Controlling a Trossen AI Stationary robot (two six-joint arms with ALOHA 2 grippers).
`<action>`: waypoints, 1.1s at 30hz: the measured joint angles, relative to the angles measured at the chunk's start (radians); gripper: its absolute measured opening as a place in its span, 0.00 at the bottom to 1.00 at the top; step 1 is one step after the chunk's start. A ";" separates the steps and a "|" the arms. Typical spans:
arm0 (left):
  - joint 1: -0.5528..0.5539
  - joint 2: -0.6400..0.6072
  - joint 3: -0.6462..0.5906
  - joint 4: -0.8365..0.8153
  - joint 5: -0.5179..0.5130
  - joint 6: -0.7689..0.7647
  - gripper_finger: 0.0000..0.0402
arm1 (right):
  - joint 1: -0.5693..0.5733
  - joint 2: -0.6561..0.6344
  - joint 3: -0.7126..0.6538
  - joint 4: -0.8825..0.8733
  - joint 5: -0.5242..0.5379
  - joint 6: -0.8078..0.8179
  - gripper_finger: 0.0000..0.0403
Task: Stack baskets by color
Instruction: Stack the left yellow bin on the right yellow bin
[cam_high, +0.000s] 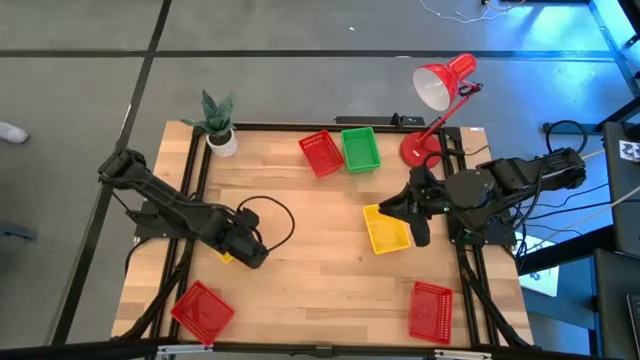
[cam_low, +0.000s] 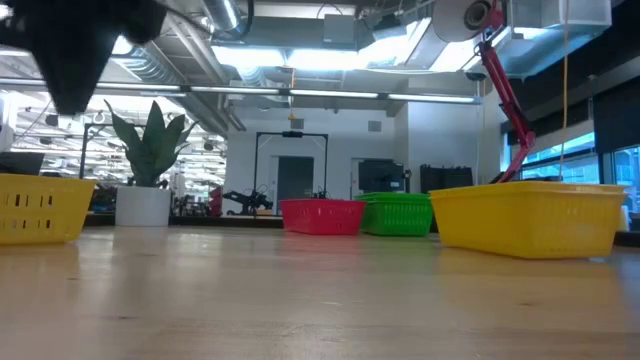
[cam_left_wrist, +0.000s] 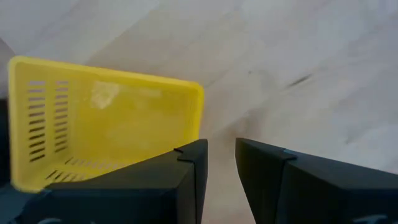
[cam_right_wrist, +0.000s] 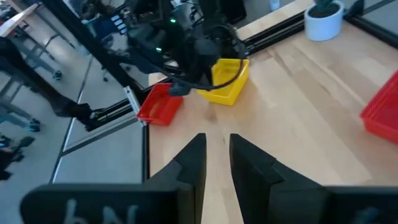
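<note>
Meanwhile the left hand (cam_high: 250, 252), fingers slightly apart, hovers just beside a yellow basket (cam_left_wrist: 106, 124), and the right hand (cam_high: 412, 222), fingers likewise slightly apart and empty, hangs over another (cam_high: 385, 230).

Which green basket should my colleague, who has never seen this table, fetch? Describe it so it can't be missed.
Start at the red desk lamp at the table's far right corner. Just left of its base, along the far edge, two baskets sit side by side. The green basket is the one nearer the lamp; the red basket beside it is tilted.
</note>
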 joint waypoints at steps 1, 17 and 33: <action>0.000 0.000 -0.021 0.014 -0.003 0.000 0.18 | 0.000 0.000 0.000 0.001 -0.007 0.000 0.18; 0.000 0.000 -0.169 0.162 0.035 0.056 0.18 | 0.000 0.000 0.000 0.035 -0.020 0.007 0.18; 0.000 0.000 -0.258 0.227 0.032 0.081 0.16 | 0.000 0.000 0.000 0.044 -0.022 0.004 0.18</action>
